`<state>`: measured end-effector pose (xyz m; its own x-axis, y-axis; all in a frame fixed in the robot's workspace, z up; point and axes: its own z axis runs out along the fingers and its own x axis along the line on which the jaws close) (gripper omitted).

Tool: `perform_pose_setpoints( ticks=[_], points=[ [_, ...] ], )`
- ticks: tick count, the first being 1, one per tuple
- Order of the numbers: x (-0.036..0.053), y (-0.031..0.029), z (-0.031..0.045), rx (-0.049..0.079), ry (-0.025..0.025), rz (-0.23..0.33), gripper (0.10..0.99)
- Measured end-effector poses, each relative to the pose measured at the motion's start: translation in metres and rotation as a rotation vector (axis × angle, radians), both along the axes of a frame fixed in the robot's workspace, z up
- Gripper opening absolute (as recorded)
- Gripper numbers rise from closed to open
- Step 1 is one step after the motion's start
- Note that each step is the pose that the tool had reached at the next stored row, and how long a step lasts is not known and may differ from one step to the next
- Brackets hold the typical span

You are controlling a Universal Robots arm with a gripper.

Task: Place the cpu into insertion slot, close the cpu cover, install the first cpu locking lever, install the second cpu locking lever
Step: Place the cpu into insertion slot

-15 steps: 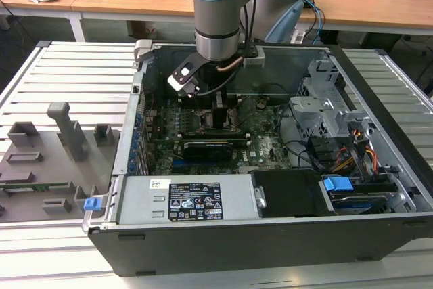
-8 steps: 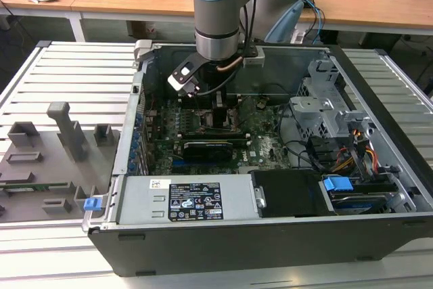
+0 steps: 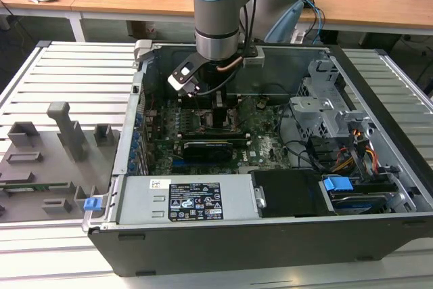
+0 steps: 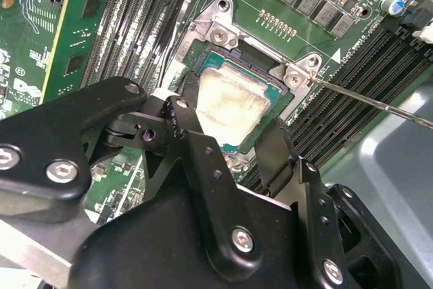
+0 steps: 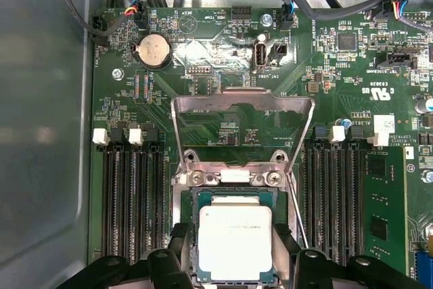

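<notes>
The cpu [image 5: 235, 240], a silver-faced square chip, lies level in the insertion slot [image 5: 234, 196] on the green motherboard [image 5: 223, 79]. My gripper [image 5: 233, 252] is open around the cpu, with one black finger [image 4: 181, 116] at each of two opposite sides. In the second wrist view the cpu [image 4: 229, 106] sits low inside the socket frame. The cpu cover [image 5: 243, 103] stands swung up and open behind the socket. A thin metal locking lever [image 4: 365, 99] juts out unlatched beside it. In the exterior view the gripper [image 3: 220, 109] reaches down into the open computer case.
Long black memory slots [image 5: 128, 194] flank the socket on both sides. A black card [image 3: 206, 147] lies across the board, with a power supply [image 3: 186, 201] in front. Drive cage and cables [image 3: 338, 133] fill the exterior view's right. Grey fixtures [image 3: 61, 140] stand outside the case.
</notes>
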<state>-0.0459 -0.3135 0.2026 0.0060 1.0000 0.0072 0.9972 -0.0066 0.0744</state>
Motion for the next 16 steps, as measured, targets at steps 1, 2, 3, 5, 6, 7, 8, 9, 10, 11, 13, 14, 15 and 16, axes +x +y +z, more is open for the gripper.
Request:
perform_pose_setpoints(
  ticks=[1,2,3,5,6,7,8,9,10,11,13,14,15,16],
  points=[
    [0.0,0.0001,0.0002,0.0,0.0,0.0,0.6],
    [0.0001,0.0,0.0008,0.0,0.0001,0.0,0.6],
    [0.0001,0.0,0.0024,0.0,0.0,0.0,0.6],
    [0.0001,0.0,0.0073,0.0,0.0,0.0,0.6],
    [0.0004,-0.0006,0.0078,0.0,0.001,0.0,0.6],
    [0.0007,-0.0012,0.0083,0.0,0.0023,0.0,0.584],
    [0.0012,-0.0017,0.0088,0.0,0.0043,0.0,0.518],
    [0.0019,-0.0019,0.0091,0.0,0.0062,0.0,0.455],
    [0.0051,-0.0021,0.0097,0.0,0.0147,0.0,0.396],
    [0.0073,-0.0022,0.0106,0.0,0.0226,0.0,0.333],
    [0.0082,-0.0022,0.0121,0.0,0.027,0.0,0.275],
    [0.0083,-0.0022,0.014,0.0,0.0282,0.0,0.216],
    [0.0083,-0.0022,0.0151,0.0,0.0284,0.0,0.153],
    [0.0083,-0.0021,0.0158,0.0,0.0286,0.0,0.153]
  ],
)
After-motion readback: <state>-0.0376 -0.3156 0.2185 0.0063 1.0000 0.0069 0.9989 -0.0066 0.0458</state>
